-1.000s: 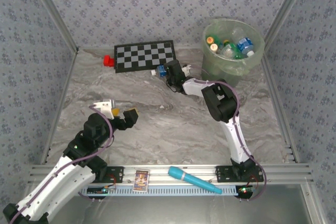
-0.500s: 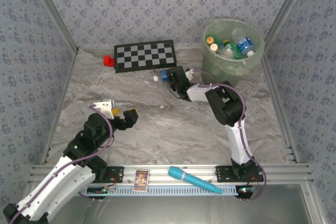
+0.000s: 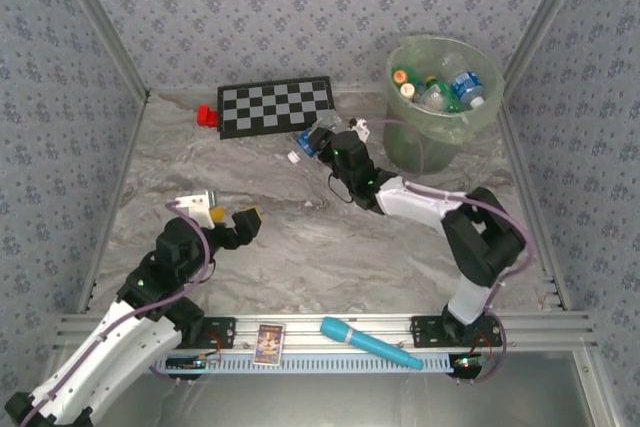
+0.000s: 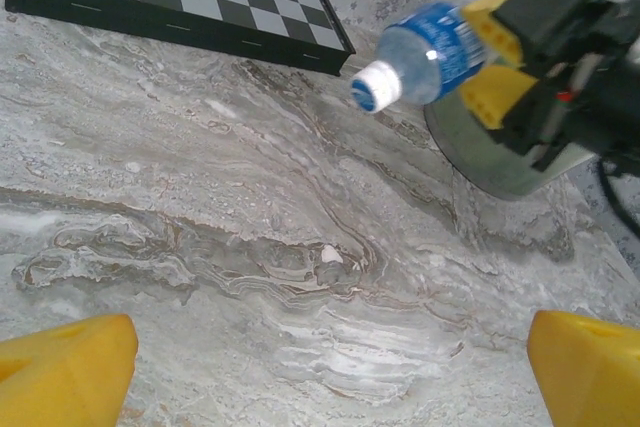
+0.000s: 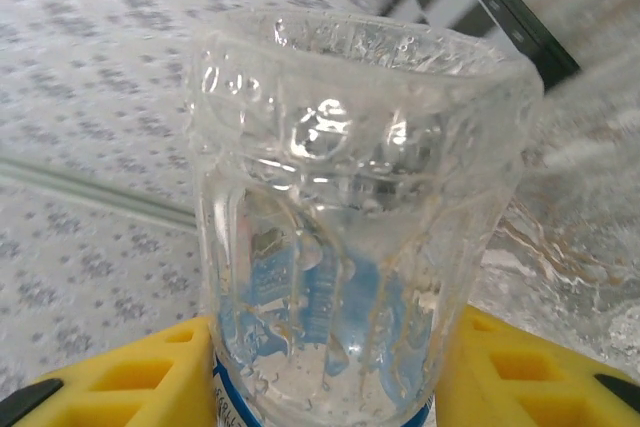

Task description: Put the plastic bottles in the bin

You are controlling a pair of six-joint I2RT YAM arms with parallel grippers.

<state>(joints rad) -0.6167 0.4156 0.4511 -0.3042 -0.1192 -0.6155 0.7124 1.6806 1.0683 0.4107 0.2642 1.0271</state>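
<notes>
clear blue-labelled bottle (image 4: 430, 47) (white cap (image 4: 377, 87)), pale green bin (image 3: 470, 127), black-and-grey checkered board (image 3: 275, 105).

Bright even light, soft shadows, blurry wrist-view foregrounds

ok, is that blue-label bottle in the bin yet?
Out. The blue-label bottle is clamped between the right arm's yellow fingers, held above the table, left of the bin, cap on.

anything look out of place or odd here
Yes. A turquoise tube lies slanted across the front rail, off the table, with a small card near it; neither is a bottle. The bottle in the right claw looks dented.
</notes>
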